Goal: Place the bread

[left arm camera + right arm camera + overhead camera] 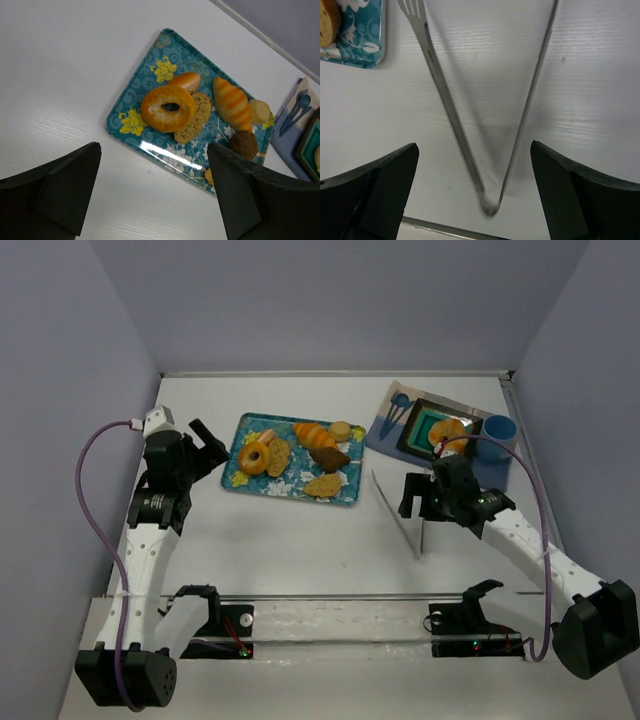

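Teal and patterned with yellow flowers, the tray [245,477] lies at the middle of the white table [300,550] in the top view. On it are a ring doughnut [253,457] at its left end, a striped croissant [315,434] and several smaller pastries. At the upper right the bread [447,432] sits on the teal centre of a black-rimmed square plate [420,412]. The plate rests on a blue mat [383,437], and a blue cup [499,428] stands just to its right. The left gripper [212,445] is just left of the tray with its fingers apart. The right gripper [425,498] is below the plate, above metal tongs [398,508] that lie on the table.

In the left wrist view the left gripper [152,150] is spread wide, its black fingers [65,185] filling the lower corners with nothing between them. The tray [127,107] fills the centre, carrying the ring doughnut [168,108] and, to its right, the croissant [232,102]. The mat [290,145] with blue cutlery [297,107] shows at the right edge.

In the right wrist view the right gripper [473,150] is likewise wide open and empty. The tongs [445,100] lie in a V on the table [600,75], their joined end at bottom centre. A corner of the tray [355,45] shows at the upper left.
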Robot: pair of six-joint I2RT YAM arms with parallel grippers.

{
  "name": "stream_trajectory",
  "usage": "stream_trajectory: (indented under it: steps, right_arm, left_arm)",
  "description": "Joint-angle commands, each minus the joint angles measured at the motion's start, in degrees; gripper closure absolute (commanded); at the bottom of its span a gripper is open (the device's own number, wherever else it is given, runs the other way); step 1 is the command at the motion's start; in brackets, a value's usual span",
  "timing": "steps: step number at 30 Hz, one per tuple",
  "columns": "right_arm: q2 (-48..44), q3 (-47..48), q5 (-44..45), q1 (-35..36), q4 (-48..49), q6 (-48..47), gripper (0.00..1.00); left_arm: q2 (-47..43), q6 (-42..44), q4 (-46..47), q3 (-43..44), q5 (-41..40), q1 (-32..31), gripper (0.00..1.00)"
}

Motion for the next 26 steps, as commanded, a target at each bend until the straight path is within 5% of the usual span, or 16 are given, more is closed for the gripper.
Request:
stream_trajectory:
  steps: [1,17,26]
  right_arm:
    - [-2.3,7.6,4.9,0.6,-1.7,-0.5,0.00]
    - [-5.1,22.0,26.0,0.6,-4.9,2.4,0.00]
    - [-7.9,19.4,21.6,0.6,-1.6,2.3,0.00]
  left_arm:
    - [-1.9,0.1,1.1,0.3,0.5,-0.1,0.01]
    - [-6.3,2.8,-2.2,3.5,-3.8,-0.1,0.01]
    - [-6.8,2.4,-0.6,3.1,-5.1,-0.1,0.01]
